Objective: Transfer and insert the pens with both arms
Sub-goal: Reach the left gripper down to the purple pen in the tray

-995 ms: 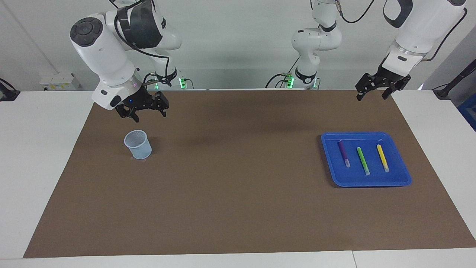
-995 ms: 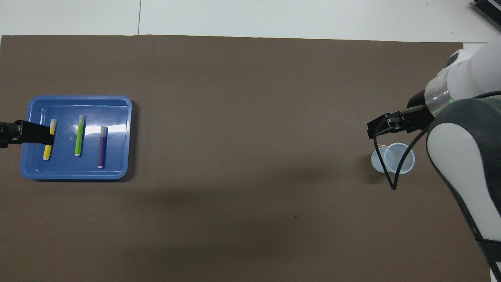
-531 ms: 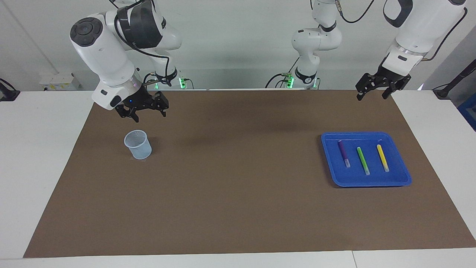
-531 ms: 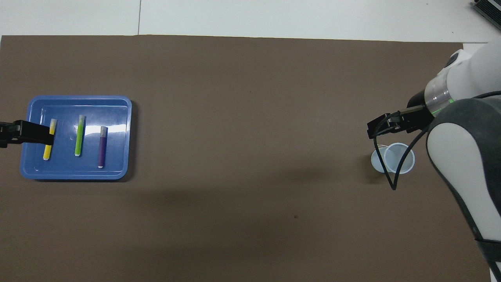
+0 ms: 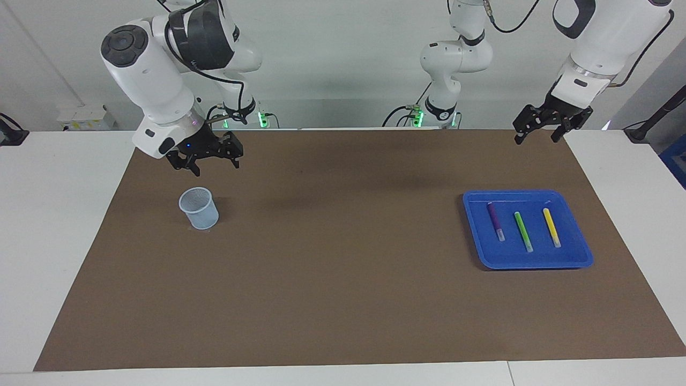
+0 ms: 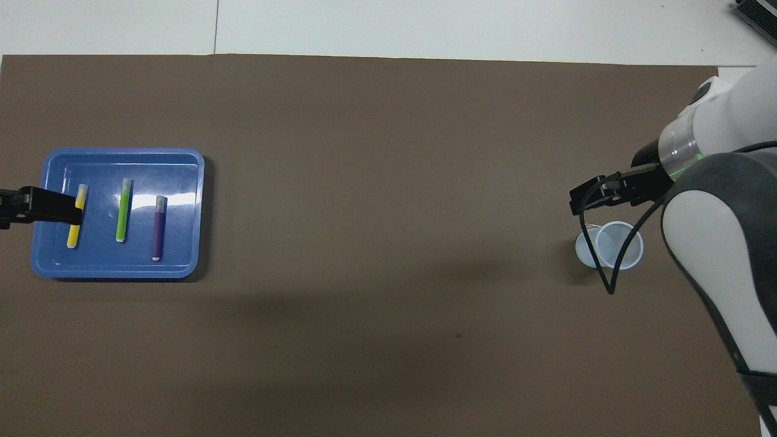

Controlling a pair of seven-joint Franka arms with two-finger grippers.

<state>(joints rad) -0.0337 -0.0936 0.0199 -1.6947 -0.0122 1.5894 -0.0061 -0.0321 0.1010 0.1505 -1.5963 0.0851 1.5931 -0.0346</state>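
Note:
Three pens lie side by side in a blue tray (image 5: 528,261) at the left arm's end of the mat: purple (image 5: 495,220), green (image 5: 523,231) and yellow (image 5: 551,227). They also show in the overhead view as purple (image 6: 158,227), green (image 6: 124,209) and yellow (image 6: 73,232) in the tray (image 6: 115,271). My left gripper (image 5: 537,133) is open and empty, raised over the mat's edge by the robots, clear of the tray; in the overhead view it (image 6: 67,206) covers part of the yellow pen. My right gripper (image 5: 208,162) (image 6: 586,197) is open and empty, well above a pale blue cup (image 5: 199,208).
The cup (image 6: 613,245) stands upright on the brown mat (image 5: 343,268) at the right arm's end. A black cable loop (image 6: 607,279) hangs from the right arm over the cup. White table shows around the mat.
The left gripper has not moved. The right gripper, pens, tray and cup have not visibly moved.

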